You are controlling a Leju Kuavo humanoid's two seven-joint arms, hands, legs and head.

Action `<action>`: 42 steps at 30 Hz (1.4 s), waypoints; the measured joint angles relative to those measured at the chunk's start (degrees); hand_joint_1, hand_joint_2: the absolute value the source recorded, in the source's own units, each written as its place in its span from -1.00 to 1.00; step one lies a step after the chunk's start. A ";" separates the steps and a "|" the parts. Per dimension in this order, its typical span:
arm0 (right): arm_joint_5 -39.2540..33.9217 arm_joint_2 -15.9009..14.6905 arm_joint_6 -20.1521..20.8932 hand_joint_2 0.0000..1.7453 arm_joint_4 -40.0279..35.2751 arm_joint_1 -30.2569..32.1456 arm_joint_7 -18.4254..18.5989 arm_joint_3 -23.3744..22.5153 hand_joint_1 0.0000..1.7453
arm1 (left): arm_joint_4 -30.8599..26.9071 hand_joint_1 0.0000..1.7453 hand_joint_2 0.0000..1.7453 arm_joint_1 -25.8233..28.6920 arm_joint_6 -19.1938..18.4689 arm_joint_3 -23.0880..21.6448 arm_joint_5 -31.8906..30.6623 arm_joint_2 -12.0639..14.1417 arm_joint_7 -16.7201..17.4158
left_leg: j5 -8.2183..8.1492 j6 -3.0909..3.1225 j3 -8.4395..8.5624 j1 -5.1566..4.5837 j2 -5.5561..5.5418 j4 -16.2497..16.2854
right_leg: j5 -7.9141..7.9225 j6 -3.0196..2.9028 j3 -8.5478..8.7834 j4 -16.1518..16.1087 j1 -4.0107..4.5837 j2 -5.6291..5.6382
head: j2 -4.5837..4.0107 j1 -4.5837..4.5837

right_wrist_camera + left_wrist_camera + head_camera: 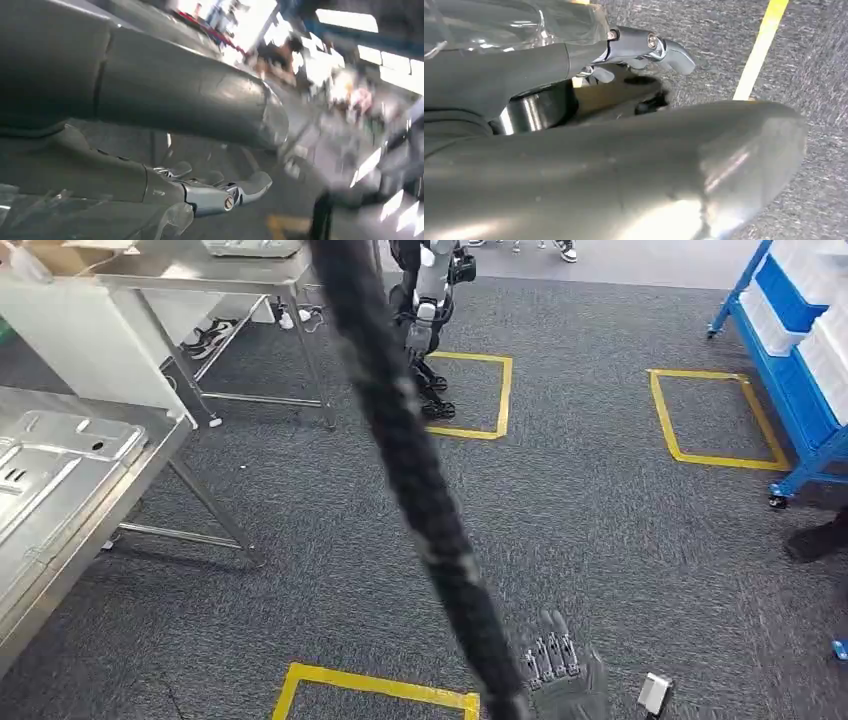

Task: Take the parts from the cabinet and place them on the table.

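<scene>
right hand [562,672] seen low, fingers spread, nothing held | left hand [644,50] state cannot be told | black cable [410,470] crosses view | another robot [428,310] stands ahead | metal table [60,510] at left

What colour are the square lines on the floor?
Yellow. The taped squares on the dark grey carpet show best in the head view.

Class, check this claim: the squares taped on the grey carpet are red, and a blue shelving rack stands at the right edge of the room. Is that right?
One detail is wrong. The head view shows the taped squares on the grey carpet are yellow, not red. The blue shelving rack does stand at the right edge.
</scene>
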 joint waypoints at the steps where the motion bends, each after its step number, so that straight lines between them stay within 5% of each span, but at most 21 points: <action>1: -2.32 -0.02 2.60 -1.00 2.86 -0.06 0.04 -1.11 -1.00 | 0.00 -1.00 -1.00 -0.03 0.00 -0.02 0.00 0.04 -0.02 | 2.73 0.60 2.56 -0.34 -1.01 -5.60 | 0.10 0.02 0.03 0.00 0.00 0.60 | 0.00 0.00; 3: -6.21 0.00 7.72 -1.00 10.13 -1.03 0.63 -3.20 -1.00 | 0.00 -1.00 -1.00 -0.09 -0.20 0.00 0.17 0.17 -0.04 | 4.41 1.42 5.31 -0.62 -4.66 -12.08 | 0.36 0.30 -0.33 0.08 0.19 1.77 | 0.00 0.02; 7: -12.03 0.02 12.58 -1.00 26.75 -3.49 3.99 -5.89 -1.00 | 0.00 -1.00 -1.00 -0.21 -0.81 -0.02 0.37 0.15 -0.07 | 5.53 1.60 5.51 -0.50 -2.38 -13.37 | 1.15 1.62 -0.81 -0.61 -0.05 3.44 | 0.00 0.07; 9: -14.48 0.61 13.87 -1.00 36.80 -5.39 7.77 -6.46 -1.00 | 0.00 -1.00 -1.00 -0.35 -1.53 -0.02 0.44 0.17 0.02 | 6.22 1.90 5.77 -0.47 -1.18 -14.30 | -1.63 1.78 -2.18 2.58 -0.20 -1.66 | 0.00 0.07; 12: -15.55 1.70 13.31 -1.00 48.28 -6.92 12.63 -6.60 -1.00 | 0.00 -1.00 -1.00 0.18 -1.75 -0.02 0.78 0.20 0.65 | 6.23 1.95 5.43 -0.59 1.08 -14.26 | -7.66 2.80 -8.12 15.50 -0.65 -2.97 | 0.00 0.09; 13: -15.24 2.08 12.47 -1.00 50.93 -7.15 13.73 -6.60 -1.00 | 0.00 -1.00 -1.00 0.22 -1.73 -0.04 0.83 0.26 0.88 | 6.23 1.93 5.39 -0.59 1.93 -14.26 | -7.60 3.03 -8.70 16.99 -0.75 -3.00 | 0.00 0.07; 14: -15.05 2.38 11.39 -1.00 53.38 -7.32 14.67 -6.60 -1.00 | 0.00 -1.00 -1.00 0.21 -1.71 -0.04 0.85 0.28 0.87 | 6.22 1.90 5.38 -0.52 2.24 -14.25 | -7.23 3.15 -8.46 16.69 -0.85 -3.03 | 0.00 0.09; 16: -11.02 3.93 4.00 -1.00 59.93 -8.17 19.76 -5.66 -1.00 | 0.00 -1.00 -1.00 0.07 -1.70 -0.18 0.72 0.31 0.87 | 5.97 1.43 5.38 -0.36 3.82 -14.06 | -2.91 3.85 -3.60 8.22 -1.49 -4.06 | 0.00 0.04; 18: -2.93 5.94 -8.29 -1.00 65.60 -9.99 28.64 -2.32 -1.00 | 0.00 -1.00 -1.00 -0.01 -1.64 -0.50 0.50 0.57 0.87 | 5.22 0.30 5.24 -0.63 5.40 -13.10 | -1.29 4.49 0.66 0.22 -1.59 -8.20 | 0.00 0.09; 19: -0.54 6.32 -11.87 -1.00 67.28 -10.40 31.60 -0.39 -1.00 | 0.00 -1.00 -1.00 -0.19 -1.57 -0.57 0.39 0.59 0.92 | 4.54 -0.14 5.13 -0.67 5.89 -12.44 | -0.84 3.20 0.64 0.18 -1.57 -7.07 | 0.00 -0.09; 22: 2.24 8.00 -15.11 -1.00 70.81 -10.48 36.83 3.40 -1.00 | 0.00 -1.00 -1.00 -0.61 -1.49 -0.72 0.26 0.59 1.14 | 4.45 -0.54 5.87 -0.33 7.56 -12.65 | -0.94 1.67 0.44 0.38 -0.96 -5.31 | 0.00 -0.02; 23: 2.46 8.37 -15.51 -1.00 72.33 -10.84 37.35 4.66 -1.00 | 0.00 -1.00 -1.00 -0.82 -1.47 -0.94 0.20 0.59 1.14 | 3.97 -1.03 5.81 0.06 6.78 -12.07 | -0.67 1.16 0.46 0.25 -1.10 -4.65 | 0.00 -0.09; 25: 2.74 9.09 -15.83 -1.00 74.02 -11.52 38.12 6.68 -1.00 | 0.00 -1.00 -1.00 -0.89 -1.49 -1.25 0.13 0.57 1.14 | -0.33 -1.59 3.40 0.31 1.83 -6.06 | -0.36 0.60 0.23 0.24 -0.94 -3.94 | 0.00 -0.11; 27: 2.89 9.68 -15.99 -1.00 74.87 -11.91 39.21 7.87 -1.00 | 0.00 -1.00 -1.00 -0.51 -1.46 -1.51 0.04 0.57 1.35 | -4.64 -1.45 -1.10 0.30 0.76 3.82 | -0.18 0.29 -0.15 0.25 -0.53 -2.39 | 0.00 -0.09; 29: 3.44 10.25 -16.31 -1.00 75.90 -12.02 40.45 9.01 -1.00 | 0.00 -1.00 -1.00 -0.38 -1.42 -1.64 0.02 0.57 1.42 | -4.75 -0.91 -2.90 0.04 0.42 7.16 | -0.01 0.05 -0.26 0.26 -0.14 -0.99 | 0.00 -0.09; 31: 4.91 10.80 -16.60 -1.00 76.64 -12.21 42.19 10.35 -1.00 | 0.00 -1.00 -1.00 -0.45 -1.40 -1.86 -0.02 0.57 1.46 | -0.40 0.15 0.62 -0.31 -0.11 -0.43 | 0.19 -0.08 -0.21 0.25 0.10 0.50 | 0.00 -0.09; 33: 7.22 11.58 -16.53 -1.00 77.10 -12.47 44.62 12.04 -1.00 | 0.00 -1.00 -1.00 -0.56 -1.22 -1.90 -0.04 0.61 1.57 | 3.66 1.27 5.90 -0.71 -3.64 -11.03 | 0.50 -0.05 -0.25 0.20 -0.08 1.79 | 0.00 -0.13; 34: 8.79 11.98 -16.29 -1.00 77.27 -12.55 46.07 13.05 -1.00 | 0.00 -1.00 -1.00 -0.64 -1.20 -1.92 -0.09 0.61 1.79 | 3.68 1.18 6.19 -1.02 -4.19 -12.08 | 0.55 0.14 -0.36 0.28 0.23 2.30 | 0.00 -0.13; 38: 13.04 13.05 -15.11 -1.00 78.17 -12.49 49.62 17.80 -1.00 | 0.00 -1.00 -1.00 -1.01 -1.11 -2.30 -0.15 0.35 2.01 | 4.87 1.34 6.27 -0.66 -1.70 -13.29 | 1.18 1.29 -0.83 0.03 0.35 4.02 | 0.00 -0.09; 40: 13.76 13.64 -14.76 -1.00 78.32 -12.82 50.05 19.50 -1.00 | 0.00 -1.00 -1.00 -1.15 -1.09 -2.43 -0.20 0.31 2.03 | 5.46 1.71 6.19 -0.65 -0.48 -13.86 | -2.34 1.48 -2.67 3.85 0.21 -1.39 | 0.00 -0.02; 42: 14.15 13.97 -14.50 -1.00 78.48 -13.18 50.27 21.16 -1.00 | 0.00 -1.00 -1.00 -0.66 -1.07 -2.69 -0.20 0.17 2.16 | 5.50 1.72 5.92 -0.66 1.22 -13.84 | -7.42 2.20 -6.70 13.05 -0.03 -2.89 | 0.00 0.00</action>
